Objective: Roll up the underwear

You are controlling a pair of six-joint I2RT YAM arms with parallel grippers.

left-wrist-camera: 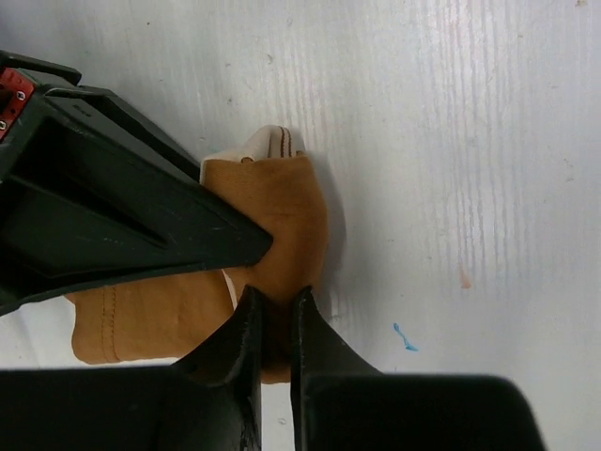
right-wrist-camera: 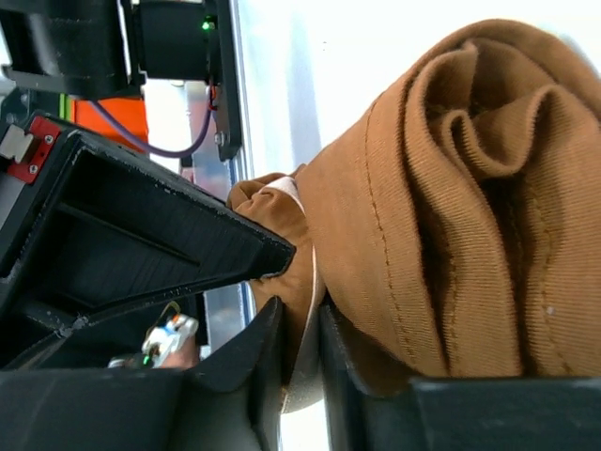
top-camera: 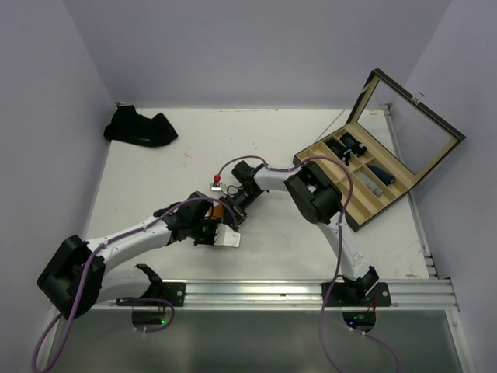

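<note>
The rust-orange underwear (right-wrist-camera: 451, 207) lies near the middle of the bench (top-camera: 155, 179), a little toward the near edge, and both my arms meet over it. From my right wrist it shows as a thick, bunched roll of ribbed cloth, with a row of stitching along 1 fold and deep creases at its end. A thin strip of the cream waistband (right-wrist-camera: 310, 272) runs down beside it. From my left wrist the same cloth looks flatter and folded over itself, with the cream band peeking out at its far end.

My left end effector (left-wrist-camera: 272, 296) is narrow, its fingers pinching a fold of the orange cloth down at the bench. My right end effector (right-wrist-camera: 299, 301) is narrow too, opening a little at the cloth's edge with the cream strip between its fingers. The 2 end effectors sit just beside each other, so I have little room between them.

To the right of the cloth, the left wrist view shows bare white bench with only a small blue mark (left-wrist-camera: 404, 336). In the far left corner lies a black underwear (top-camera: 140, 127), well apart from my arms. On the right stands the wooden box (top-camera: 361, 202) with its glass lid (top-camera: 411, 132) raised and rolled dark pieces (top-camera: 353, 144) in its compartments; my right elbow hangs near it. Pale walls (top-camera: 46, 116) close the bench on the left, far and right sides, and a metal rail (top-camera: 272, 291) runs along the near edge.
</note>
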